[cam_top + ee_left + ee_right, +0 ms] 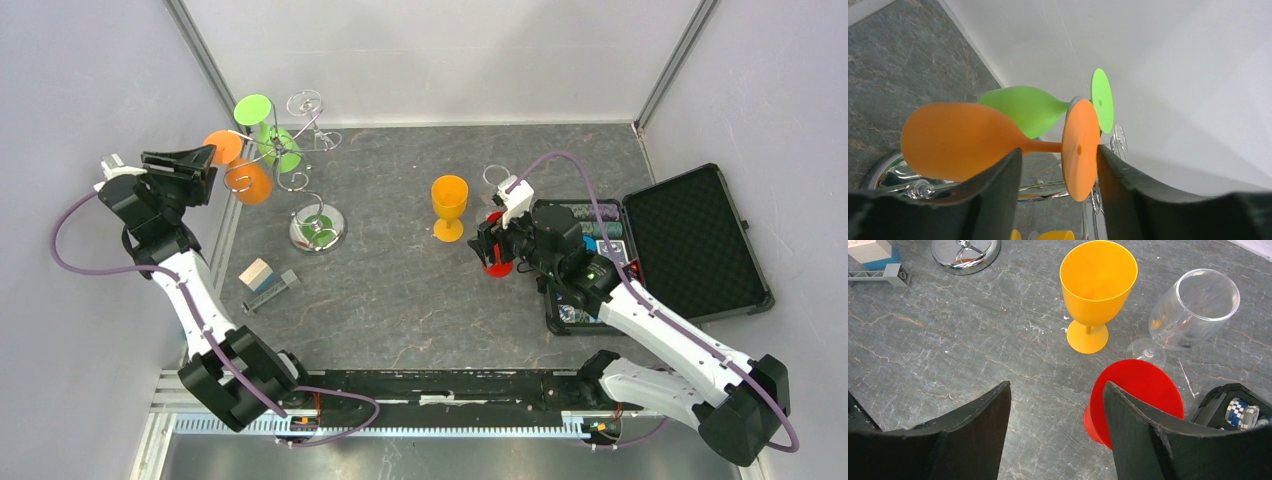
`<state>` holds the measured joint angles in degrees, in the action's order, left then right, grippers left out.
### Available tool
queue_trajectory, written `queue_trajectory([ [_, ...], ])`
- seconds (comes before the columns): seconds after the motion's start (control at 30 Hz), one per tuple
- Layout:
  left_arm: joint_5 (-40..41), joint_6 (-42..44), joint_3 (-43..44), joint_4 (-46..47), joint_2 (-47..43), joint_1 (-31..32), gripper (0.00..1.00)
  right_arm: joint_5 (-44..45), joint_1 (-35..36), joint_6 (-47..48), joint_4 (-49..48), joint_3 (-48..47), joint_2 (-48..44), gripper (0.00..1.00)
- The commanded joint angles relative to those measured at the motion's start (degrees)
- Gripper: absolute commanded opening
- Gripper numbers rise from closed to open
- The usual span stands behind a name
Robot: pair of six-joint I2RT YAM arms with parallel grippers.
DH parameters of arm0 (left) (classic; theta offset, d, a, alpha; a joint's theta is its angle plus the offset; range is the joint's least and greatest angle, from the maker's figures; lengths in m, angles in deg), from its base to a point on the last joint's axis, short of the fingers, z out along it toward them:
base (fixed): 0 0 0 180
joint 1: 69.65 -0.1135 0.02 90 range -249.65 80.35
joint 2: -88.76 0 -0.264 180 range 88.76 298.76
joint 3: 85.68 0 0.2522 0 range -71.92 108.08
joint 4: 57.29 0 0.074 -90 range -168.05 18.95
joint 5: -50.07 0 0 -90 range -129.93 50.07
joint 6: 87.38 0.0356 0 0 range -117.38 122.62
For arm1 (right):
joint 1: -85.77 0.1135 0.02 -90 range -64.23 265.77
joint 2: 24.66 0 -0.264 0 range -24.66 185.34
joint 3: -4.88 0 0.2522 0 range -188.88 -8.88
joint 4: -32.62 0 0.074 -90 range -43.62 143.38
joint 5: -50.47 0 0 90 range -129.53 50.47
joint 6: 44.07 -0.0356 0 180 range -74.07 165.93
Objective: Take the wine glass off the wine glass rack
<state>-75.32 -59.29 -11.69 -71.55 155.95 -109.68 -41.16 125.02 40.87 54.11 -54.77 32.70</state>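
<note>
The silver wire wine glass rack [300, 170] stands at the back left on its round shiny base [318, 230]. An orange wine glass [247, 180] and a green wine glass [270, 135] hang on its arms. My left gripper [195, 160] is open at the orange glass's foot. In the left wrist view the gripper [1058, 165] has a finger on each side of the orange foot disc [1079, 150] and stem, with the bowl [958, 140] to the left and the green glass [1028, 107] behind. My right gripper [490, 240] is open and empty beside a red glass [1143, 385].
A yellow glass [449, 205] and a clear glass [1193, 310] stand mid-table by the red one. An open black case [690, 240] with poker chips lies at the right. Small blocks [268, 278] lie in front of the rack. A white wall is close behind the rack.
</note>
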Motion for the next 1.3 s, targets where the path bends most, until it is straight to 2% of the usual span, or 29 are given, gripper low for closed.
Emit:
queue_trajectory([
  [0.0,-2.54,-2.28,0.60,2.22,1.22,-0.14,0.53,-0.66,-0.22,0.72,-3.07,0.10,-0.40,0.72],
  [0.07,-2.22,-1.99,0.76,1.78,1.20,-0.15,0.50,-0.57,-0.22,0.79,-3.13,0.19,-0.35,0.72],
  [0.23,-2.33,-1.38,1.80,0.87,1.06,-0.04,0.33,-0.48,-0.22,0.74,-3.25,0.36,-0.40,0.72],
  [0.4,-1.09,-1.49,2.85,-2.01,-0.09,-0.02,0.29,0.33,-0.19,0.70,-3.35,0.71,-0.58,0.72],
  [0.73,1.03,-4.63,4.28,-2.44,-1.51,0.80,0.03,-0.54,-0.22,0.49,-4.20,1.06,-1.51,0.73],
  [1.27,6.12,-5.67,8.59,0.32,-0.92,4.35,0.02,-2.53,-0.40,0.17,-4.93,1.23,-2.04,0.73],
])
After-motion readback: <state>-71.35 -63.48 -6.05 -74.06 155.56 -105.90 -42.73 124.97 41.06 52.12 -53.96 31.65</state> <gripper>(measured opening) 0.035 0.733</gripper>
